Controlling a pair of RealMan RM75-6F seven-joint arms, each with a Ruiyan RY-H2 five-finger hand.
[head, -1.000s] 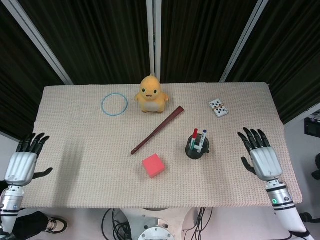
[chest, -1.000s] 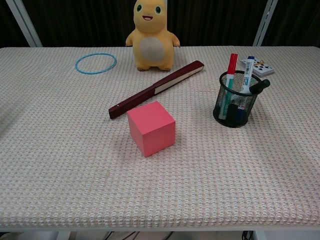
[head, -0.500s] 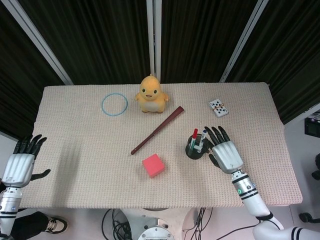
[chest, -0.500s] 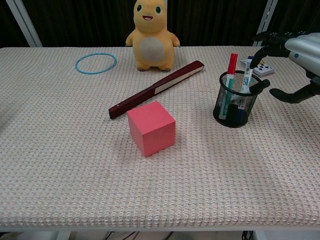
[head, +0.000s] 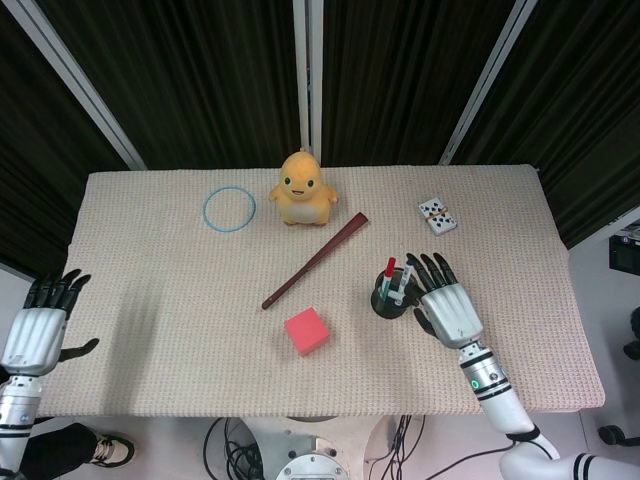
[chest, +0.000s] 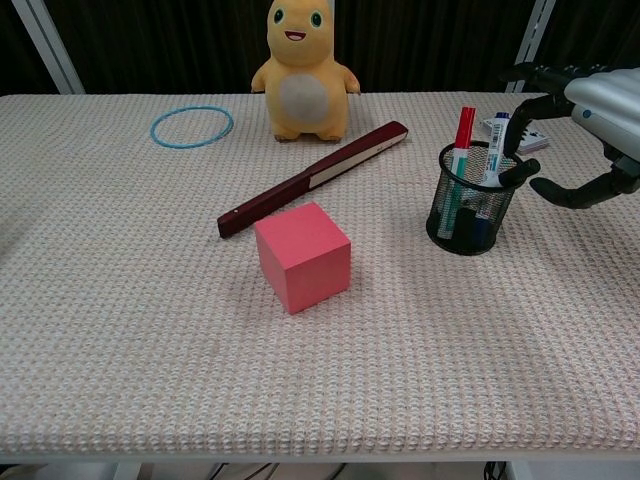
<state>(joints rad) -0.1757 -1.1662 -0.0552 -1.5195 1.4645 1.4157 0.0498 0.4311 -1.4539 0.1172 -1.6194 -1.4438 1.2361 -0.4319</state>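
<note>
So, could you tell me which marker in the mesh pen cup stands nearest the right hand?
The black-capped marker, on the side of the mesh pen cup facing the right hand; the red-capped marker stands on the farther side.

Dark pleated curtains (head: 210, 70) are hanging behind the counter (head: 180, 330), split by pale slanting frame bars (head: 305, 70); a beige woven cloth is covering the counter, and cables (head: 235, 450) are trailing over the pale floor below

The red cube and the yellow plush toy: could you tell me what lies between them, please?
The closed fan lies slantwise between cube and plush, clearest in the head view.
</note>
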